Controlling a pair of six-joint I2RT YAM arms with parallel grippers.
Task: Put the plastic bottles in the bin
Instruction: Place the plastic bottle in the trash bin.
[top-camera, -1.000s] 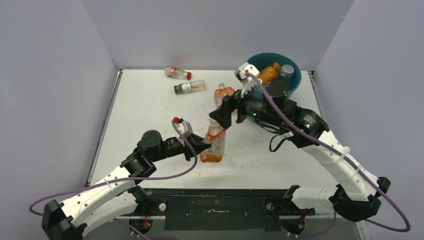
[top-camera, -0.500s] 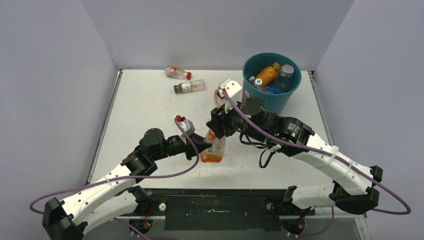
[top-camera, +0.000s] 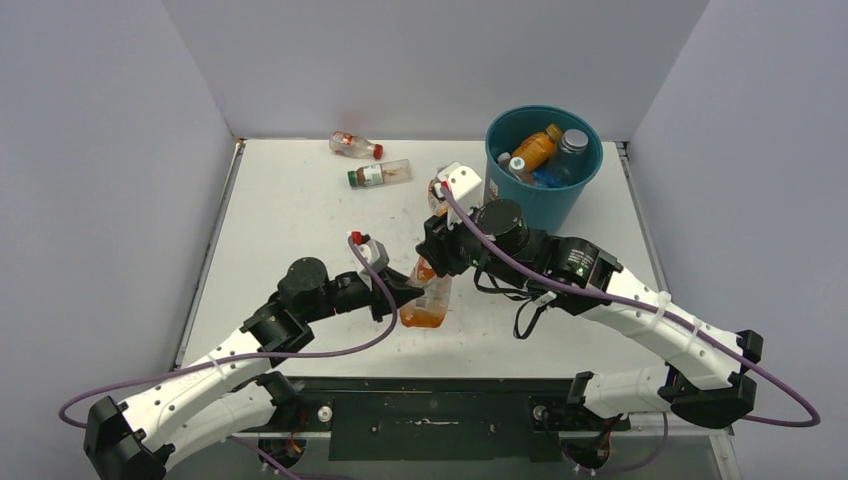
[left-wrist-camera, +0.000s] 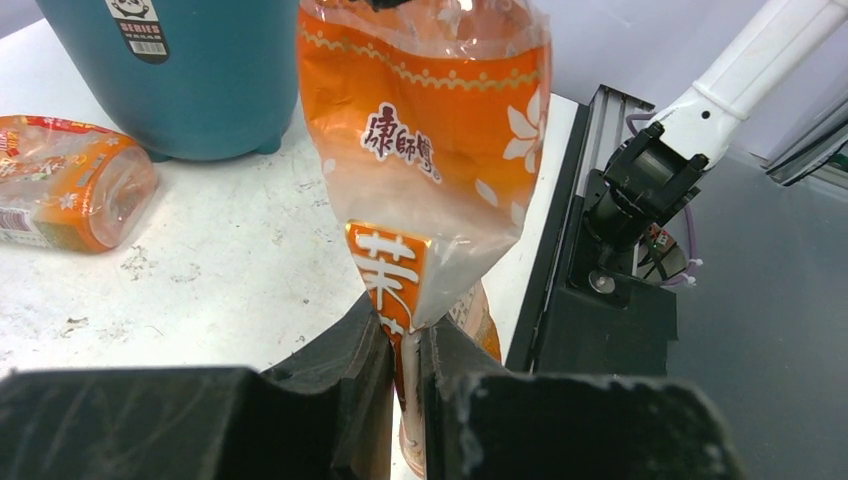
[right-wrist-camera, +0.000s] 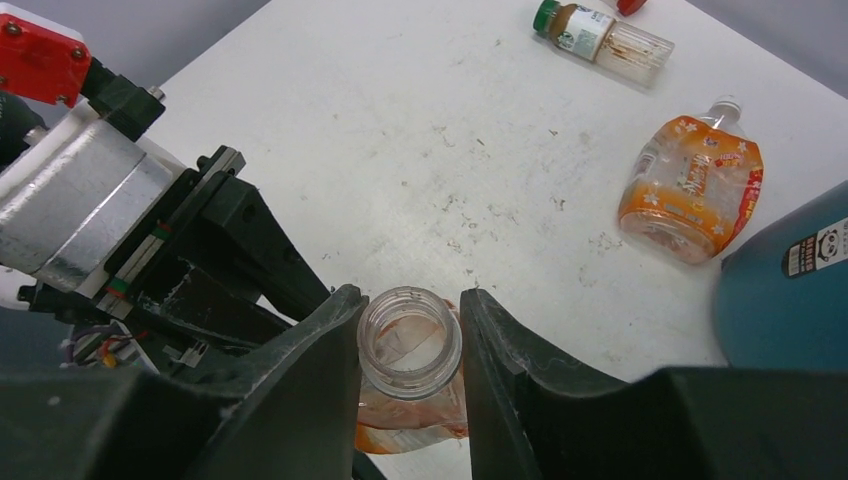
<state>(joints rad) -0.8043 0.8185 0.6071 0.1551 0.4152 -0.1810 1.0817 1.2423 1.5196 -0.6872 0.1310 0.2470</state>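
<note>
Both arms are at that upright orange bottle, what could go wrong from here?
1. The left gripper pinches only a flattened part of the crushed orange bottle; if the right gripper pulls before it lets go, the plastic may tear or slip.
2. The neck is smooth and uncapped; it might slide from the right fingers, or drip residue towards the bin.

The orange label (left-wrist-camera: 420, 140) on the clear bottle (left-wrist-camera: 485, 205) reads 康師傅 and 茉; the white sticker (left-wrist-camera: 138, 25) on the teal bin (left-wrist-camera: 215, 95) reads SERIES.
</note>
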